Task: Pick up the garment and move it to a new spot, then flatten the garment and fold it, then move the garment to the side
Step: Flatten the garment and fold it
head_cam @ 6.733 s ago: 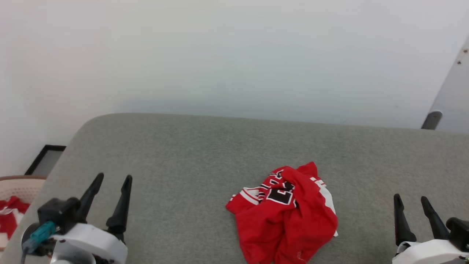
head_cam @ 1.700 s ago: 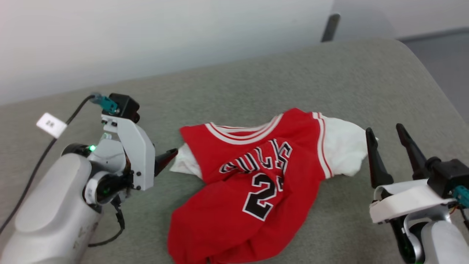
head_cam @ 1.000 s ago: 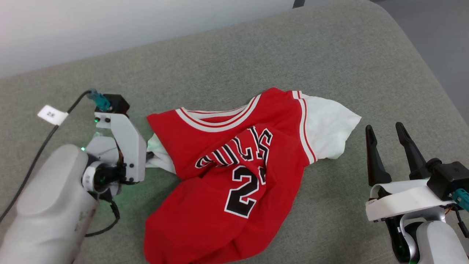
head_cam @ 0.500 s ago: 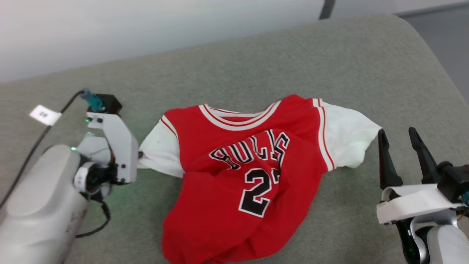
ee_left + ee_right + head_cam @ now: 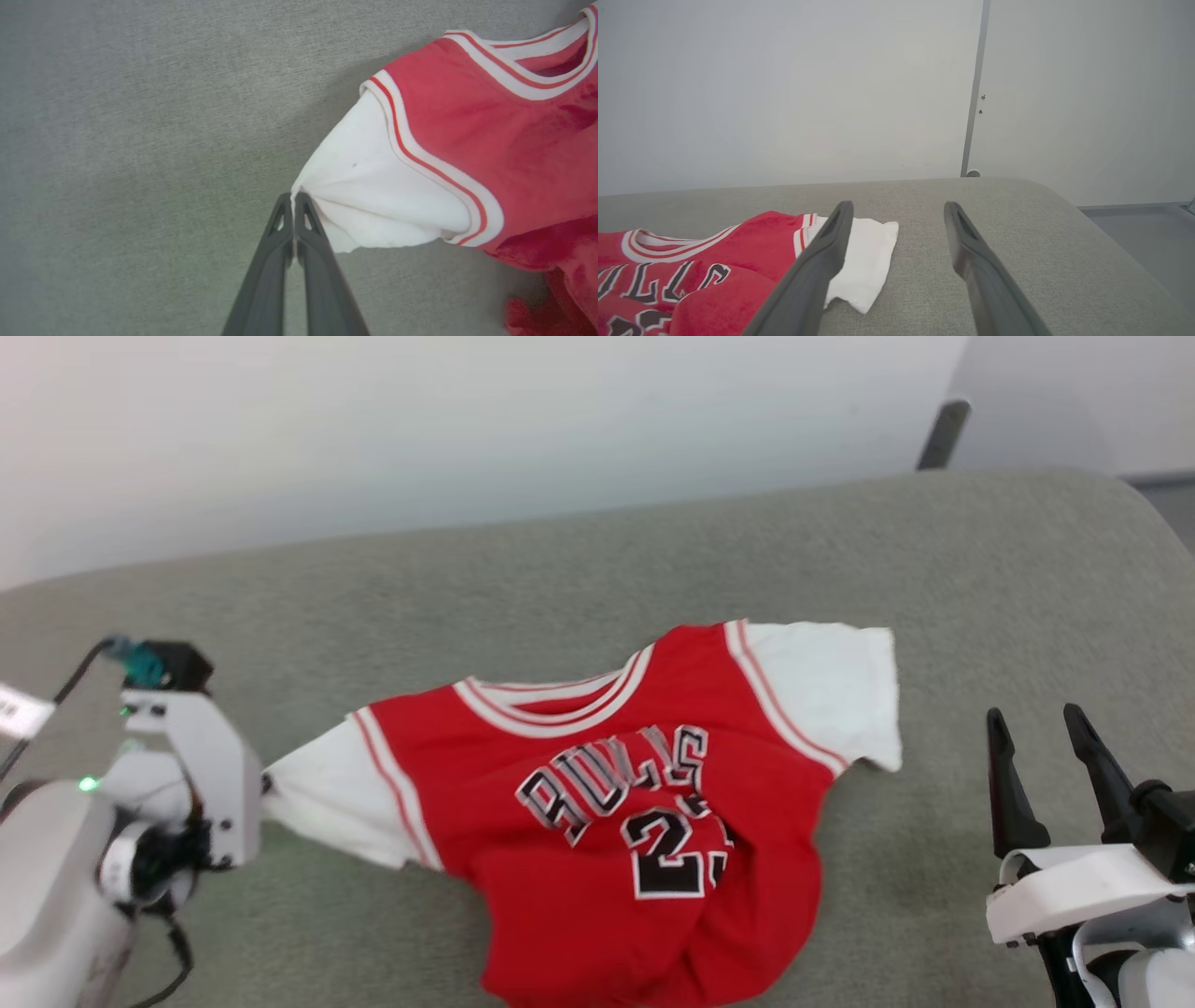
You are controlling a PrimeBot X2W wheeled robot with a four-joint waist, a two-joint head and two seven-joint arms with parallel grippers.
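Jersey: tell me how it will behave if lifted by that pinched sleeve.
Likely floppy: the jersey bunches in folds at its hem. Probably light: its white sleeve pulls taut from the left claw pinching just its edge.

The garment, a red jersey with white sleeves, lies chest-up midway along the grey padded surface; sleeves spread sideways, the left drawn taut; hem bunched toward the near edge.
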